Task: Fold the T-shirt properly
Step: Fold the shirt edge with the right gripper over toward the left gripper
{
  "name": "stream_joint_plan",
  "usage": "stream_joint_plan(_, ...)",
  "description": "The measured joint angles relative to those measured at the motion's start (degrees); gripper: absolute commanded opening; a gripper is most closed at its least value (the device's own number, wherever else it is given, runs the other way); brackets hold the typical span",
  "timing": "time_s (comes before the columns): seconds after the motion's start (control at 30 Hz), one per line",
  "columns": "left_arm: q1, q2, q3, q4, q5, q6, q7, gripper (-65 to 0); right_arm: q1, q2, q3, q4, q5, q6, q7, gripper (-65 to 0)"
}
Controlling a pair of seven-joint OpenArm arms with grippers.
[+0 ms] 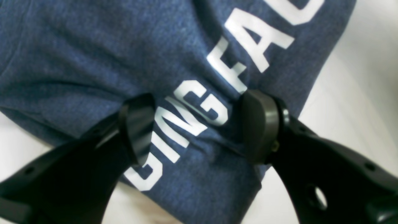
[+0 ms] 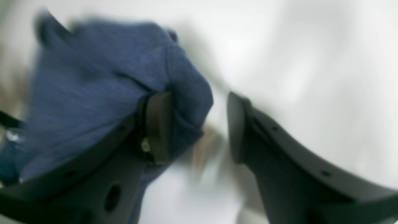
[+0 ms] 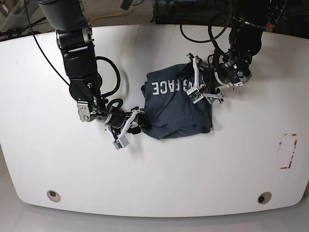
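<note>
The T-shirt (image 3: 176,108) lies as a partly folded navy bundle at the middle of the white table (image 3: 154,183), white lettering facing up. My left gripper (image 3: 194,85) is down on the shirt's right side. In the left wrist view its jaws (image 1: 199,127) stand apart over the lettering, with a low ridge of T-shirt (image 1: 93,56) fabric between the pads and no pinch visible. My right gripper (image 3: 135,121) sits at the shirt's lower left corner. The right wrist view is blurred: the jaws (image 2: 199,127) are open, and the T-shirt (image 2: 93,84) corner rests against one finger (image 2: 158,127).
A red-outlined rectangle (image 3: 288,151) is marked near the table's right edge. Two round holes (image 3: 53,195) (image 3: 263,197) sit near the front edge. Black cables (image 3: 108,79) loop beside the right arm, and more cables run along the back edge.
</note>
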Motion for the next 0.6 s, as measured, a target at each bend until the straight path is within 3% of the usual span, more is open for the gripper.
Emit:
stream_joint_plan(0.13, 0.0, -1.1, -0.1, 0.0, -0.1, 0.0, -0.6, -25.7, 0.5, -0.2, 1.8, 0.3, 0.6, -0.8, -0.7, -38.0)
stream_joint_plan(0.37, -0.2, -1.4, -1.9, 0.0, -0.1, -0.2, 0.0, -25.7, 1.6, 2.5, 2.1, 8.2, 9.7, -0.8, -14.1, -38.0)
stream_joint_plan(0.6, -0.2, -1.5, -2.1, 0.0, 0.0, -0.2, 0.3, -25.7, 2.1, 1.1, 1.7, 10.2, 13.9, -0.7, -19.0, -38.0)
